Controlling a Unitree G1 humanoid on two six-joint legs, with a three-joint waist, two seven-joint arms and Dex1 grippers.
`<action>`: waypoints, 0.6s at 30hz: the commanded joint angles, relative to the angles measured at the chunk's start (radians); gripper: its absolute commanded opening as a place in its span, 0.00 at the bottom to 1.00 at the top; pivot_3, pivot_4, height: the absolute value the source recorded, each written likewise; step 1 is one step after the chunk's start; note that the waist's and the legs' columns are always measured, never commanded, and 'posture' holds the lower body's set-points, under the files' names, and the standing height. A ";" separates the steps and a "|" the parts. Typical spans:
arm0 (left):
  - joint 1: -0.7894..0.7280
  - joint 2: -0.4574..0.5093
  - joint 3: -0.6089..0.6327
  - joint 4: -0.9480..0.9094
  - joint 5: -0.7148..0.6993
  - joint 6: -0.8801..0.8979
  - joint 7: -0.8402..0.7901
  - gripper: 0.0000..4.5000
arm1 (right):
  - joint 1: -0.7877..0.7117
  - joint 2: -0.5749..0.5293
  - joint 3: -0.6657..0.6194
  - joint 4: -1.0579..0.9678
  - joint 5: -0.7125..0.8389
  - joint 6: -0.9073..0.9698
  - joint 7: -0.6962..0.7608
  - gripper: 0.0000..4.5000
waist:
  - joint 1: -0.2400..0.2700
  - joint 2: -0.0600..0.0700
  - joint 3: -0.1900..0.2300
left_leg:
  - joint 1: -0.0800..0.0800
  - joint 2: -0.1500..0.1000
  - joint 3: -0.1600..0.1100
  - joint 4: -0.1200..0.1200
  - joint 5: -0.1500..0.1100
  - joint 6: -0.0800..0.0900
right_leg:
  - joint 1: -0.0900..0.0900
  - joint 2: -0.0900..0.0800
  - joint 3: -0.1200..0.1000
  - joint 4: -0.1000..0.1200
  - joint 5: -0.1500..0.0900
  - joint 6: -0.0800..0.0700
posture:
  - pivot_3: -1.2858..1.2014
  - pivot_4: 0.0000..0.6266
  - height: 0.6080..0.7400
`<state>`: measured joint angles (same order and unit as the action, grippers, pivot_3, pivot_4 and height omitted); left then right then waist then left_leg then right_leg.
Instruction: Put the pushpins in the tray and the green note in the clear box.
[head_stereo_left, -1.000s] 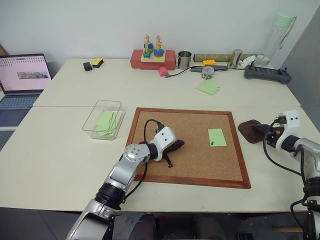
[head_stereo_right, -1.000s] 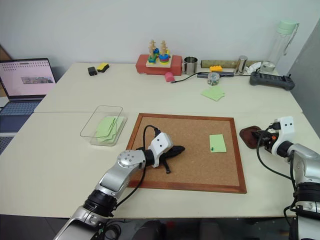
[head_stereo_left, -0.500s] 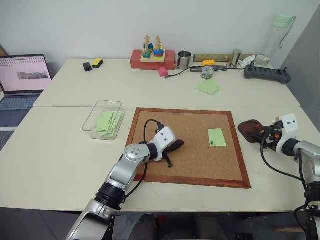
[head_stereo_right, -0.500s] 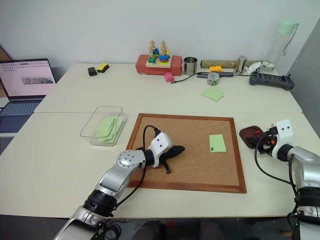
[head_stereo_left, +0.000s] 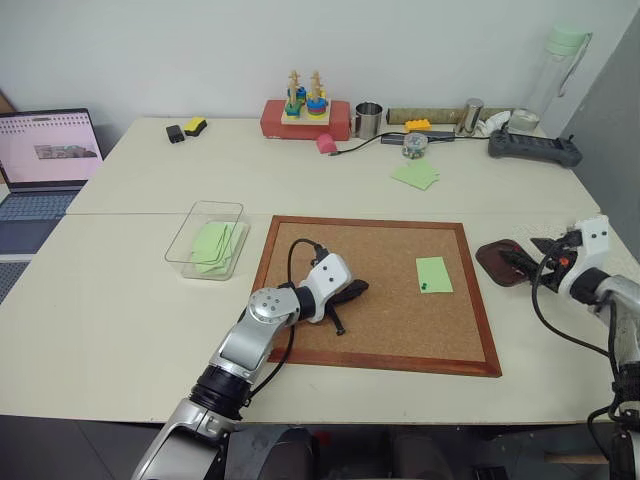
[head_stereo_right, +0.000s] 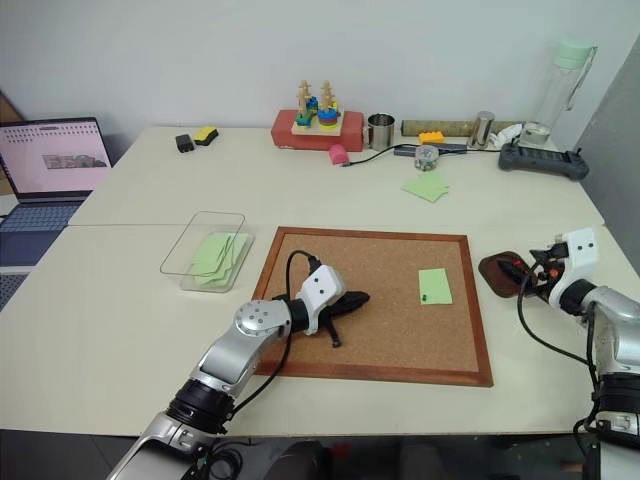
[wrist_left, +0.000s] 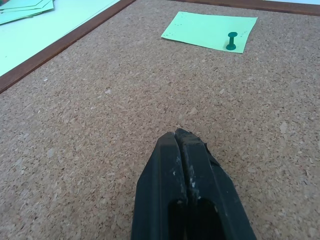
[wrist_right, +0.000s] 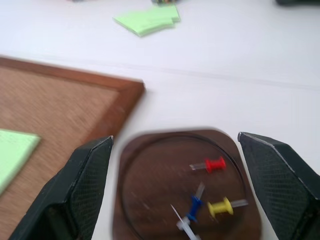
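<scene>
The green note (head_stereo_left: 434, 274) lies flat on the right part of the corkboard (head_stereo_left: 380, 330), pinned by a dark-headed pushpin (wrist_left: 231, 41) near its lower left corner. The dark reddish tray (head_stereo_left: 497, 260) sits just right of the board. It holds a pale pushpin (wrist_right: 186, 227) beside blue, red and yellow pins. My right gripper (wrist_right: 175, 140) hovers open over the tray's near side, holding nothing. My left gripper (wrist_left: 179, 136) is shut and empty, resting on the cork left of the note. The clear box (head_stereo_left: 190, 218), with green notes inside, stands left of the board.
A loose pile of green notes (head_stereo_left: 416, 175) lies behind the board. Along the far edge stand a red box with stacking toys (head_stereo_left: 305, 118), a metal cup (head_stereo_left: 368, 120) and a bottle (head_stereo_left: 560, 70). A laptop (head_stereo_left: 45, 150) sits far left.
My right gripper opened wide and lifted, staying over the tray. The left arm has stayed still.
</scene>
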<state>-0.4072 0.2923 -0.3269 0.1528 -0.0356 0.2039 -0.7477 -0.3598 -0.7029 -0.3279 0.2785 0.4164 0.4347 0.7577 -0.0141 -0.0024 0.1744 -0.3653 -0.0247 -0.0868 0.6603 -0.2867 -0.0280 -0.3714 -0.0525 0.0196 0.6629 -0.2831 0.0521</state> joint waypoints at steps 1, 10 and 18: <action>0.035 0.017 -0.041 0.056 0.041 0.025 -0.014 0.00 | 0.039 -0.022 -0.005 -0.154 0.057 0.037 0.060 0.94 | 0.000 0.000 0.000 | 0.000 0.000 0.000 0.000 0.000 0.000 | 0.000 0.000 0.000 0.000 0.000 0.000 | 0.52 0.24 1.00; 0.030 0.015 -0.041 0.059 0.042 0.023 -0.015 0.00 | 0.204 -0.047 0.214 -0.389 -0.067 -0.072 0.154 0.94 | -0.002 0.000 0.000 | 0.000 0.000 0.000 0.000 0.000 0.000 | 0.000 0.000 -0.001 0.000 0.000 0.000 | 0.52 0.24 1.00; 0.030 0.015 -0.040 0.060 0.043 0.024 -0.015 0.00 | 0.136 0.037 0.298 -0.311 -0.129 -0.121 0.112 0.94 | -0.003 0.000 -0.001 | 0.000 0.000 -0.001 0.000 0.000 0.000 | 0.000 0.000 -0.001 -0.001 0.000 0.000 | 0.52 0.24 1.00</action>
<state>-0.4160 0.2940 -0.3275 0.1587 -0.0293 0.1992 -0.7494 -0.1911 -0.6821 -0.0451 -0.0533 0.3004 0.3489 0.8789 -0.0168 -0.0029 0.1739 -0.3651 -0.0246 -0.0878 0.6605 -0.2867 -0.0282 -0.3713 -0.0525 0.0187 0.6625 -0.2833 0.0523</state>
